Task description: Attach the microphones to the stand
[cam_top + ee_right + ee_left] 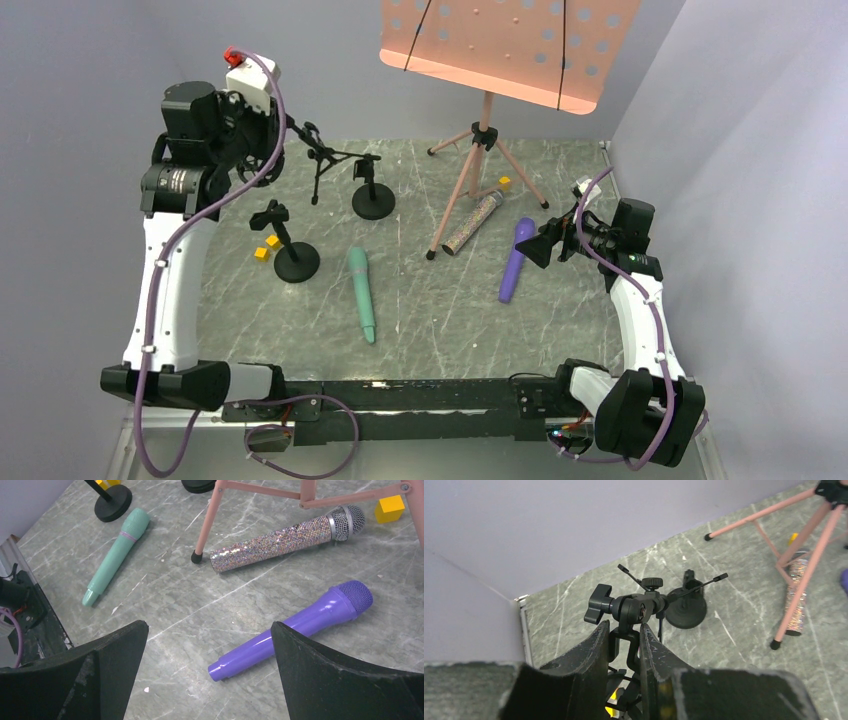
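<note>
Grey marble-look tabletop is carrying all three mics, each lying flat, and none of them is on a stand yet.

Right gripper is hovering with its jaws spread wide and nothing in them. The purple plastic stick microphone is lying on the table right below that gap. Its tail end is sitting about midway between the fingers and its rounded head is angling out past the right-hand finger. Further out beyond the jaws, the glittery silver-pink microphone with a grey mesh head is lying with its tail just beside one foot of the pink metal tripod music stand. A small yellow cube is sitting near its mesh end. The mint green stick microphone is lying off on the left-finger side, well apart from the purple one.

Left gripper is clenching the stem of a black boom-type microphone stand, just under its knob-and-clip head, which is poking up past the fingertips. Can't tell if that stand's feet are touching the table. Beyond those jaws a black round-base desk stand is standing upright. A second black round-base stand is standing nearer the arm bases.
</note>
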`<state>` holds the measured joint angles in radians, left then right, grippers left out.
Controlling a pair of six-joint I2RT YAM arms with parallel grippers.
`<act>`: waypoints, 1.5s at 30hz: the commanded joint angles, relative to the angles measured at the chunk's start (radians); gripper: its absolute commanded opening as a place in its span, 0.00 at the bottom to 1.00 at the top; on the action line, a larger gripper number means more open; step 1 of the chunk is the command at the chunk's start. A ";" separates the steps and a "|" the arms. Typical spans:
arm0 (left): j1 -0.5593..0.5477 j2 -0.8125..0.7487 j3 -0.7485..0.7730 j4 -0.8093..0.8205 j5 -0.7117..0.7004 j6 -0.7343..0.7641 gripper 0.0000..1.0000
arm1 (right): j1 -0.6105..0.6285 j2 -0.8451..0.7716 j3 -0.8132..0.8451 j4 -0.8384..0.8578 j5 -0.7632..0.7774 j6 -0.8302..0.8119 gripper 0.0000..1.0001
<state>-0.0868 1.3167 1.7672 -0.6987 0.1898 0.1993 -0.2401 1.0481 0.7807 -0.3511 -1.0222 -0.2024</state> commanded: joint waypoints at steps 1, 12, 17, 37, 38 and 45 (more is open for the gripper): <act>-0.017 -0.084 0.022 0.082 0.130 -0.047 0.00 | 0.004 -0.008 0.038 0.012 0.000 -0.022 1.00; -0.205 -0.247 -0.208 0.103 0.325 -0.144 0.00 | 0.004 -0.008 0.040 0.009 0.007 -0.027 1.00; -0.381 -0.313 -0.414 0.225 0.270 -0.210 0.00 | 0.004 -0.003 0.037 0.011 0.014 -0.029 1.00; -0.854 -0.003 -0.397 0.128 -0.250 -0.113 0.00 | 0.004 0.014 0.040 0.003 0.033 -0.041 1.00; -0.858 0.007 -0.394 0.127 -0.253 -0.113 0.00 | 0.004 0.014 0.040 0.003 0.034 -0.042 1.00; -0.900 0.045 -0.364 0.102 -0.306 -0.124 0.41 | 0.004 0.015 0.042 0.000 0.037 -0.046 1.00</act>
<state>-0.9581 1.3613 1.3552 -0.6083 -0.0589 0.0757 -0.2401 1.0618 0.7811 -0.3580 -0.9928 -0.2222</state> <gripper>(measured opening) 0.309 0.995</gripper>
